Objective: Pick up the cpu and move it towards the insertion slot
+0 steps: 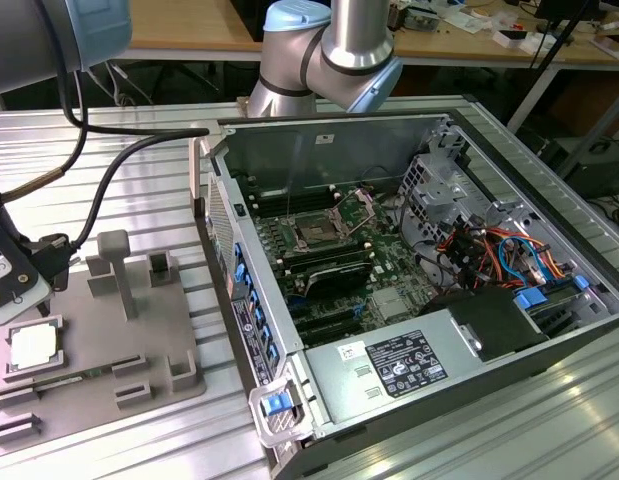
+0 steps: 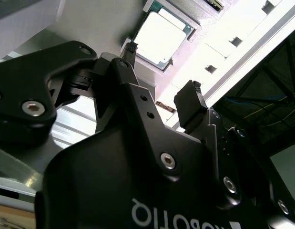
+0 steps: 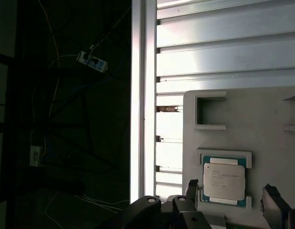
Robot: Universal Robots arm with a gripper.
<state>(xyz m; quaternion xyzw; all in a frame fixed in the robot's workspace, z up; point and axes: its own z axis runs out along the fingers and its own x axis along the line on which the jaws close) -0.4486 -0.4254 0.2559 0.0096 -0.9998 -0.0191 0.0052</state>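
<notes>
1. Cpu: small flat square chip w/ pale silver metal top [image 3: 224,180] and a green rim. It lies flat in a shallow framed recess of the grey plastic tray [image 1: 99,335]. The recess is close to the tray edge that runs along the edge of the ribbed aluminium worktop [image 1: 139,180].
2. Jaws: part open, nothing held. The black fingertips [image 3: 192,187] stand one on each side of the chip, apart from it. Can't tell how far above it they are.
3. Insertion slot: square socket w/ dark centre and silver frame [image 1: 319,230], on the green board inside the open grey metal computer case [image 1: 319,150]. It is well apart from the tray, twd the exterior view's right.
4. Handling (judgement): prob. light, thin, fully rigid. The smooth metal top likely makes it slippery, and the underside contacts are prob. fragile.
5. Where to grip (judgement): two opposite side edges of the chip, where the recess lips look open and the tips already line up. Squeeze gently, keep it level, no twisting in the frame.
</notes>
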